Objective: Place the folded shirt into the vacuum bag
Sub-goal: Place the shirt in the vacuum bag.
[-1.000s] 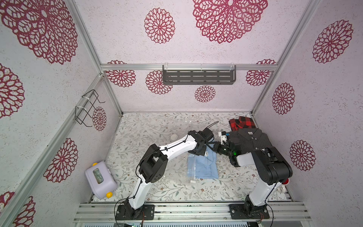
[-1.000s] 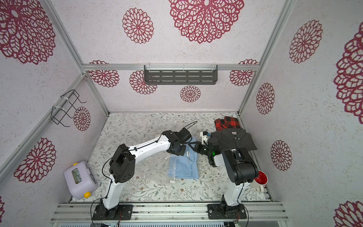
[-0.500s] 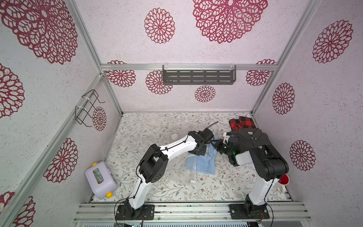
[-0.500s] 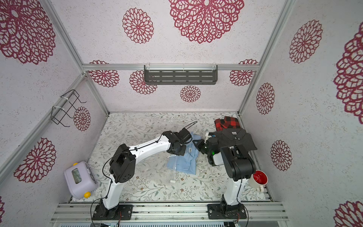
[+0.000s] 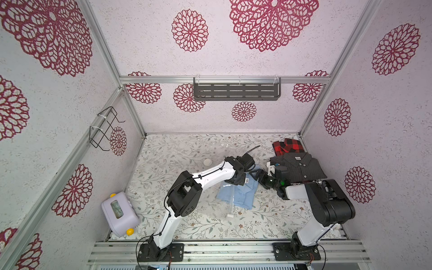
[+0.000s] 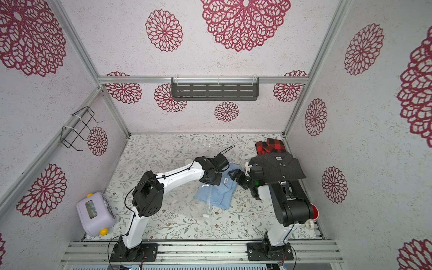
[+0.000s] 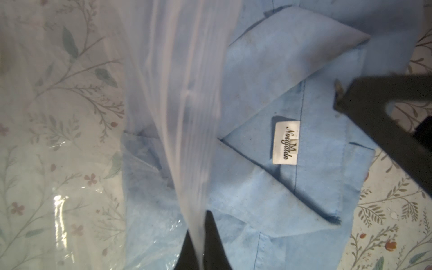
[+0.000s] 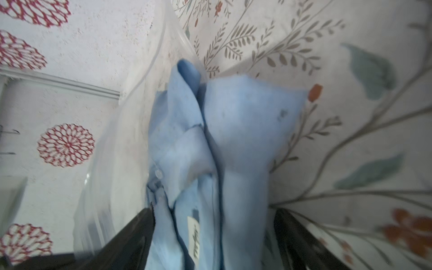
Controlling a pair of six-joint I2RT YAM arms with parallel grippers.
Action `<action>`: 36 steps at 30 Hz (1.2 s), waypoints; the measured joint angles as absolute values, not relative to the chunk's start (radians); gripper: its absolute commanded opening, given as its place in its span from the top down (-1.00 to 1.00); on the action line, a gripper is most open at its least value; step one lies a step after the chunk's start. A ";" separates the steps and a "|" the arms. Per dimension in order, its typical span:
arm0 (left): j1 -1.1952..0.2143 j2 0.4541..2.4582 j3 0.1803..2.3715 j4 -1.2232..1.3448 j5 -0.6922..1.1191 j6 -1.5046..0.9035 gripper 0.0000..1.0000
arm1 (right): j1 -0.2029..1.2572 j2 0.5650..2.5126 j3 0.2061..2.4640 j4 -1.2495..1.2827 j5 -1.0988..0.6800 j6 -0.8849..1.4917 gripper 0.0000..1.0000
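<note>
The folded shirt is light blue and lies mid-table. Its left side sits under the clear plastic of the vacuum bag. The collar end with the white label lies outside the bag's mouth. The bag's round white valve faces up. My left gripper is shut on the bag's upper edge, and the film rises taut from it. My right gripper stands open, one black finger on each side of the shirt's collar end.
A folded black shirt and a red plaid one lie at the right rear, close behind my right arm. A lilac box stands at the front left. A red cup sits by the right arm's base.
My right gripper has opened and let go of the blue shirt, which now lies loose between its fingers. The left gripper stays shut on the bag's edge.
</note>
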State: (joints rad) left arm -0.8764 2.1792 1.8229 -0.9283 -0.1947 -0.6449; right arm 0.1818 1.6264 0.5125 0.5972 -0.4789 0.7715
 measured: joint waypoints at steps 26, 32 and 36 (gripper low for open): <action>-0.874 2.196 1.850 -0.911 -0.187 -0.645 1.00 | 0.347 1.637 0.301 0.969 -0.713 0.949 0.79; -0.874 2.189 1.850 -0.898 -0.171 -0.648 1.00 | 0.399 1.710 0.329 1.011 -0.713 0.962 0.73; -0.874 2.178 1.846 -0.890 -0.170 -0.648 1.00 | 0.397 1.690 0.322 0.936 -0.702 0.922 0.00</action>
